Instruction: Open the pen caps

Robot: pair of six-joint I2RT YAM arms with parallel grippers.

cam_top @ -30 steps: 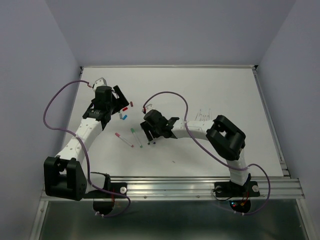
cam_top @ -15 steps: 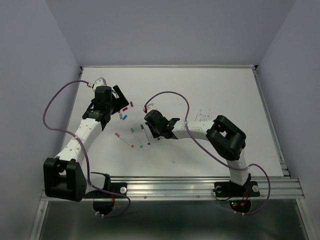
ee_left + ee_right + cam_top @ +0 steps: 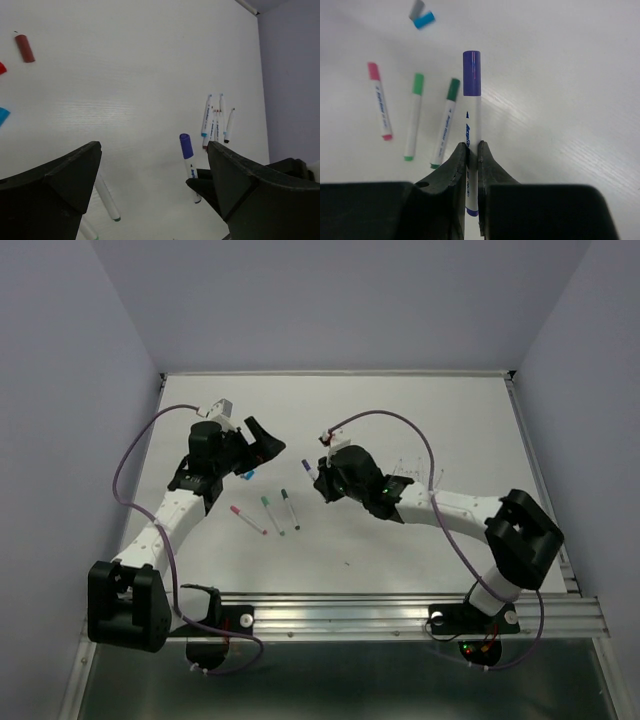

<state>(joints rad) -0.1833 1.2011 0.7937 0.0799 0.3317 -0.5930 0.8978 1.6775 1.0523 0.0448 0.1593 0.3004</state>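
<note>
My right gripper [image 3: 472, 145] is shut on the white barrel of a pen with a purple cap [image 3: 472, 72] and holds it above the table. From above, that gripper [image 3: 320, 478] is at mid-table with the purple cap [image 3: 306, 466] sticking out to its left. My left gripper [image 3: 258, 440] is open and empty, a short way left of the cap. In the left wrist view the held pen [image 3: 190, 167] hangs between my open left fingers [image 3: 70, 172]. A pink pen [image 3: 380, 102], a green pen [image 3: 413, 117] and a dark green pen [image 3: 445, 125] lie capped on the table.
Loose caps lie near the left arm: a red cap [image 3: 24, 48], a light blue cap [image 3: 424, 20] and a grey cap [image 3: 416, 8]. A small pile of pens [image 3: 215, 122] lies behind the right arm [image 3: 450, 508]. Purple cables loop over both arms.
My right gripper shut on the purple-capped pen beside the pens on the table, then lifted it back and to the right. My left gripper swung right toward it, still open.
</note>
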